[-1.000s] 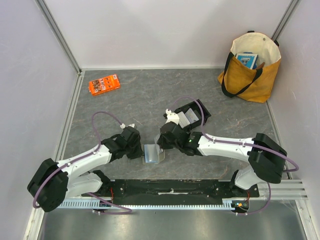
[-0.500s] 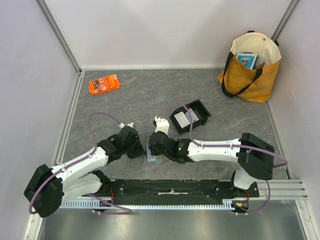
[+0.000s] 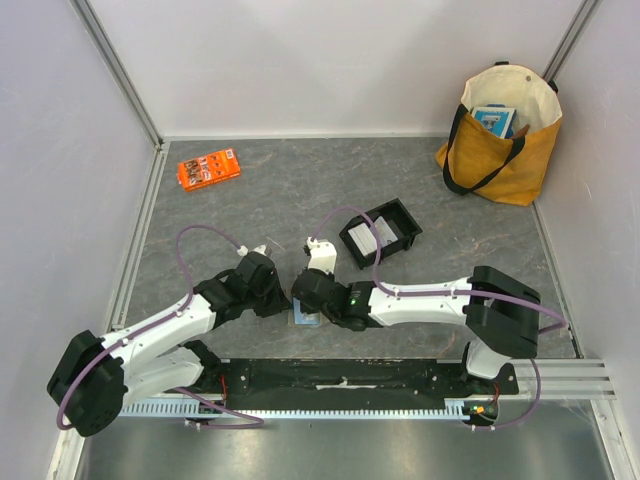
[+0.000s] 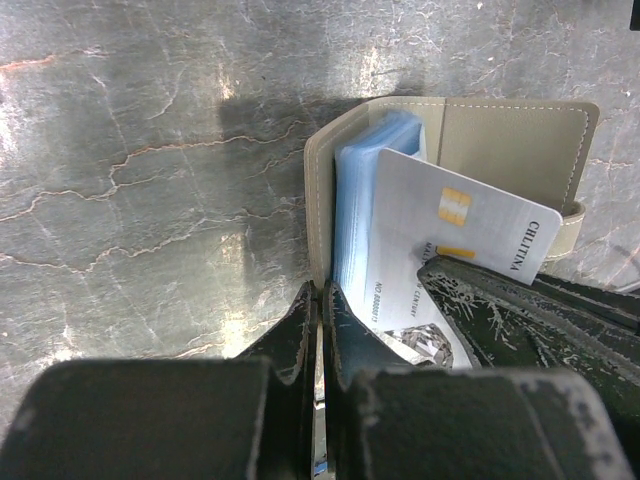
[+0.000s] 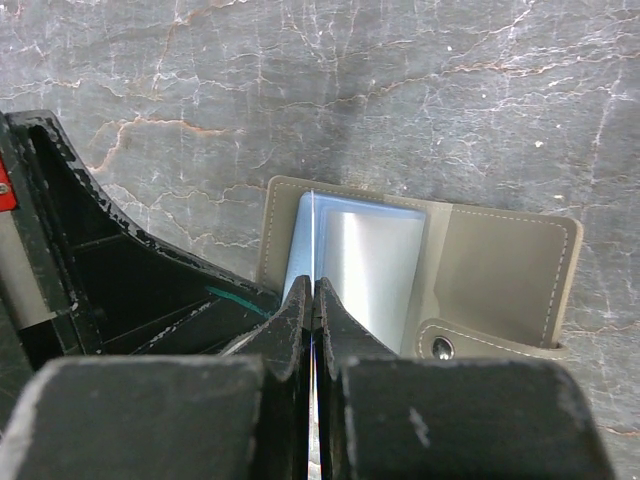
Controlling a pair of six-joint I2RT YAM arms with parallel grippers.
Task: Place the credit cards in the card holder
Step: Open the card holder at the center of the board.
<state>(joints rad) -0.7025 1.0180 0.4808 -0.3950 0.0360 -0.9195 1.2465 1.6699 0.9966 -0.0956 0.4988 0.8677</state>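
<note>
The taupe card holder (image 4: 510, 140) lies open on the table, its pale blue pockets (image 4: 355, 190) facing up. My left gripper (image 4: 322, 290) is shut on the holder's left flap. My right gripper (image 5: 312, 285) is shut on a whitish credit card (image 4: 450, 235) with a gold chip, and the card's leading edge (image 5: 313, 230) sits at the blue pockets of the holder (image 5: 500, 270). In the top view both grippers meet over the holder (image 3: 303, 318), which is mostly hidden. More pale cards (image 3: 368, 237) lie in the black tray (image 3: 398, 214).
An orange packet (image 3: 208, 168) lies at the far left. A mustard tote bag (image 3: 500, 135) stands at the far right corner. The black tray sits just behind the right arm. Metal rails run along the table's left and right edges.
My right gripper has moved left from beside the black tray to the card holder, carrying the card, then edged slightly further left. My left gripper has stayed on the holder.
</note>
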